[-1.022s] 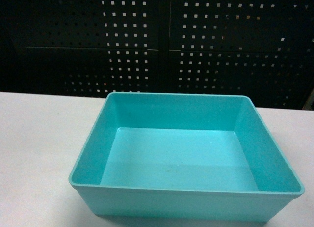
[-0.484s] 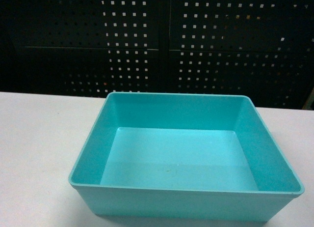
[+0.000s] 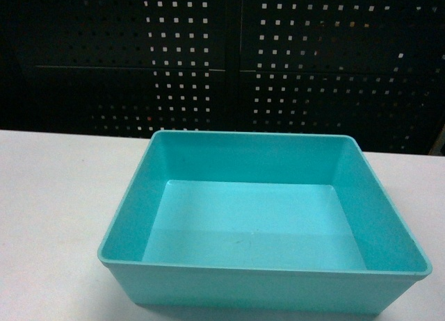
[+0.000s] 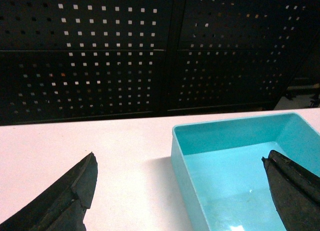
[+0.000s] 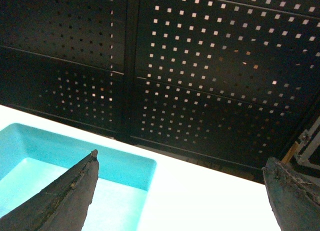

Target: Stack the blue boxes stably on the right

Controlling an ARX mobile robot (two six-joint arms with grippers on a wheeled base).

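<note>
A light turquoise tub (image 3: pixel 264 224), one of the blue boxes, sits empty on the white table, filling the lower middle of the head view. The dark blue crate is out of view. My left gripper (image 4: pixel 180 163) is open, held high and short of the tub. Short of the tub's (image 5: pixel 75 161) far right corner, my right gripper (image 5: pixel 180 163) is open with nothing between its fingers. Neither gripper shows in the head view.
A black perforated panel (image 3: pixel 222 57) stands as a wall right behind the table's far edge. White tabletop (image 3: pixel 55 210) lies to the left of the tub and a narrower strip to its right. A frame part (image 5: pixel 307 146) shows at the far right.
</note>
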